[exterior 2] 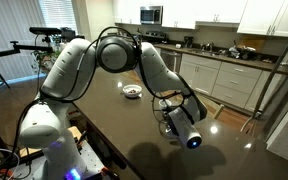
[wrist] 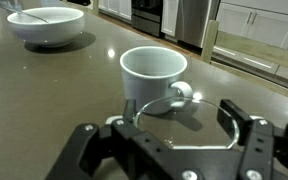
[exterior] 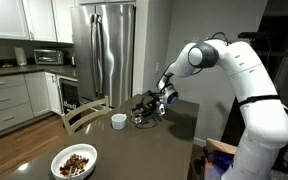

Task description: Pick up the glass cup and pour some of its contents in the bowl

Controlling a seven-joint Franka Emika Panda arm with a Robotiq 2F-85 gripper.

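Between the fingers of the gripper [wrist: 181, 132], wrist view: straddling the glass cup [wrist: 179, 112], standing upright on the table [wrist: 44, 90]. Holding jaws wide either side of its rim; not resolving whether actually touching. Seeing the bowl [wrist: 49, 25] well apart, beyond the white cup [wrist: 154, 72] just ahead.

Glass cup [wrist: 180, 118], white cup [wrist: 152, 72] and bowl [wrist: 50, 24] on table [wrist: 44, 95]. Wrist view: glass cup sits within gripper [wrist: 179, 138], white cup just behind it, bowl well apart, back left.
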